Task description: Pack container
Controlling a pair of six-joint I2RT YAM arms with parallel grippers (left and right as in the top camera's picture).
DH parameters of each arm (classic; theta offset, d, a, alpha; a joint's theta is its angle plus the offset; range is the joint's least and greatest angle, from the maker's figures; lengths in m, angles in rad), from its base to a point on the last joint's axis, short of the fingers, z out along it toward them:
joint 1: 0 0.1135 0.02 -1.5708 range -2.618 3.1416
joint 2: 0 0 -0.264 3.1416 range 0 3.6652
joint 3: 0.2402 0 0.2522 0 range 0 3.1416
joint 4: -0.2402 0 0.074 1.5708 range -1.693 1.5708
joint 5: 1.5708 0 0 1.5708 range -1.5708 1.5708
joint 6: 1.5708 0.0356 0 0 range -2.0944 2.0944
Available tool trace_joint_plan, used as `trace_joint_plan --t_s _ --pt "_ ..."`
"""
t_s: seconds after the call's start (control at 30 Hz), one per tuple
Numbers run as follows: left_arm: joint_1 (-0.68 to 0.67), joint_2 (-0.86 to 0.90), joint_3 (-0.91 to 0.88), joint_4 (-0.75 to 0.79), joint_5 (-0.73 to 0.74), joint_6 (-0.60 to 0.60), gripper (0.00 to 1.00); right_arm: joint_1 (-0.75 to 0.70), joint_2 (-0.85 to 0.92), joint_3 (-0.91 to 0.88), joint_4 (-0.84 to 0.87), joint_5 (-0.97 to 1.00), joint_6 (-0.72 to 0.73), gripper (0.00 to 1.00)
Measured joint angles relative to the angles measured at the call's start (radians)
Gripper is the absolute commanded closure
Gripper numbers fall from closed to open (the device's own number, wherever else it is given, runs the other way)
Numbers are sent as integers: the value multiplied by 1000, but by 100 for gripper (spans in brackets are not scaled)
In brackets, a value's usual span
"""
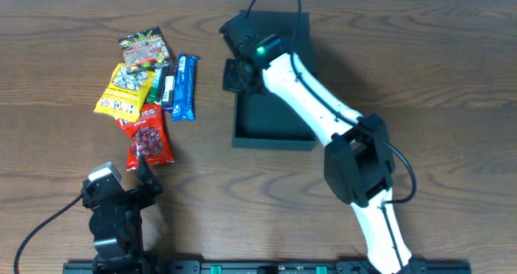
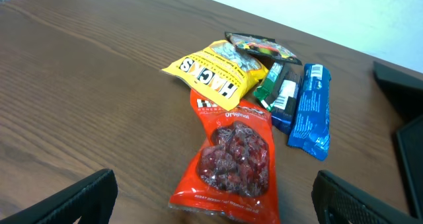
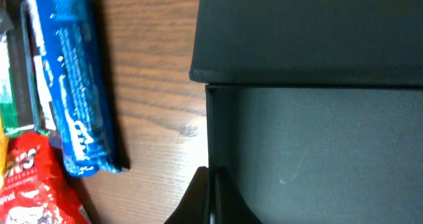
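Right gripper [image 3: 210,197] narrow, pinching left wall of container [image 3: 317,151]. Left gripper [image 2: 215,199] wide, empty, just near of red packet [image 2: 231,158]. Snack pile [image 1: 149,80] left of container.

Narrow strip of bare table [image 1: 214,104] between blue snack bar [image 1: 187,86] and left wall of container [image 1: 266,119], right gripper [image 3: 209,184] pinched on that wall, its white arm [image 1: 311,92] slanting over the container's open inside, red snack packet [image 2: 231,158] lying just beyond spread left gripper [image 2: 213,178], open wood at right.

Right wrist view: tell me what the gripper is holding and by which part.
The right gripper seems shut on the container, pinching the rim of its side wall facing the snack packets.
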Motion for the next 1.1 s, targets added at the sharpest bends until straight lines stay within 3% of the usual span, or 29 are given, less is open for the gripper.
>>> trace_joint_plan --t_s 0.3,0.33,0.43,0.47,0.7,0.83,1.1 --pt "0 0 0 0 0 0 5 38 0 -1 17 23 0 99" --pt "0 0 0 0 0 0 5 38 0 -1 19 24 0 92" --pt "0 0 0 0 0 0 5 38 0 -1 27 27 3 8" --pt "0 0 0 0 0 0 5 38 0 -1 29 30 3 1" --pt "0 0 0 0 0 0 4 22 0 6 12 41 -42 1" --pt "0 0 0 0 0 0 5 -18 -18 40 -2 51 -140 1" --pt "0 0 0 0 0 0 5 -113 -190 65 -259 234 -271 1"
